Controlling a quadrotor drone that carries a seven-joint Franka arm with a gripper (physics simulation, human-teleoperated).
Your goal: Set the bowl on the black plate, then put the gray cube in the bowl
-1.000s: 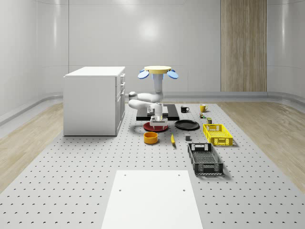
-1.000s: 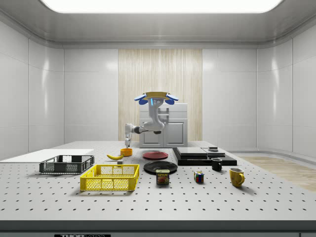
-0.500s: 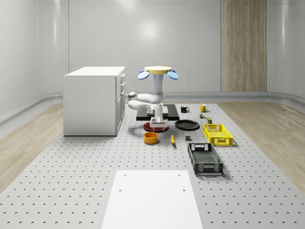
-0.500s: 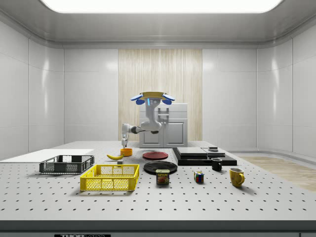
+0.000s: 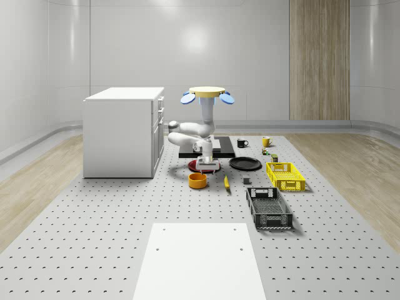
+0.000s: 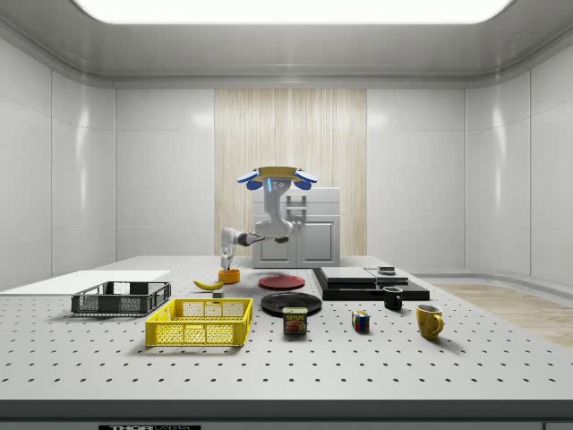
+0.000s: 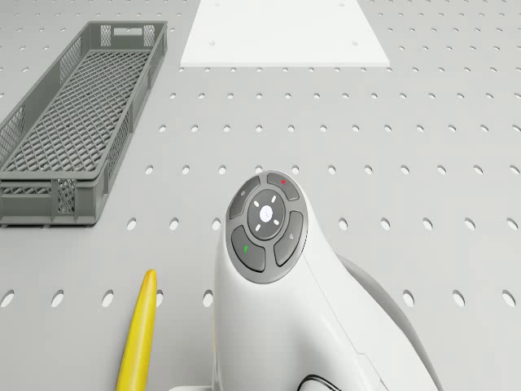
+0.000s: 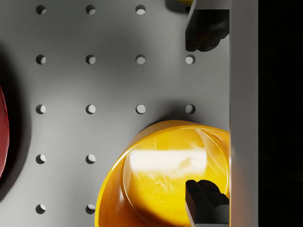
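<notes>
The orange bowl (image 5: 197,180) (image 6: 229,276) (image 8: 161,184) stands on the perforated table, in front of a red plate (image 5: 203,165) (image 8: 2,137). The black plate (image 5: 245,164) (image 6: 291,303) lies to the whole-scene view's right of the red one. A small gray cube (image 5: 247,181) sits in front of the black plate. The drone (image 5: 208,94) (image 6: 276,176) hovers over the red plate. Its arm reaches down, and my gripper (image 5: 205,166) (image 6: 226,262) (image 8: 204,116) is open just above the bowl. One fingertip (image 8: 206,201) is over the bowl's inside, the other (image 8: 207,29) beyond its rim.
A banana (image 5: 226,182) (image 7: 138,334) lies beside the bowl. A yellow basket (image 5: 285,176), a dark crate (image 5: 269,207) (image 7: 73,122) and a white board (image 5: 200,259) lie nearby. A white cabinet (image 5: 122,131), a black platform (image 5: 224,147), two mugs and a can (image 6: 295,321) stand farther off.
The drone has shifted toward the side view's left, and the gripper has come down a little to just above the bowl. The bowl has not moved.
</notes>
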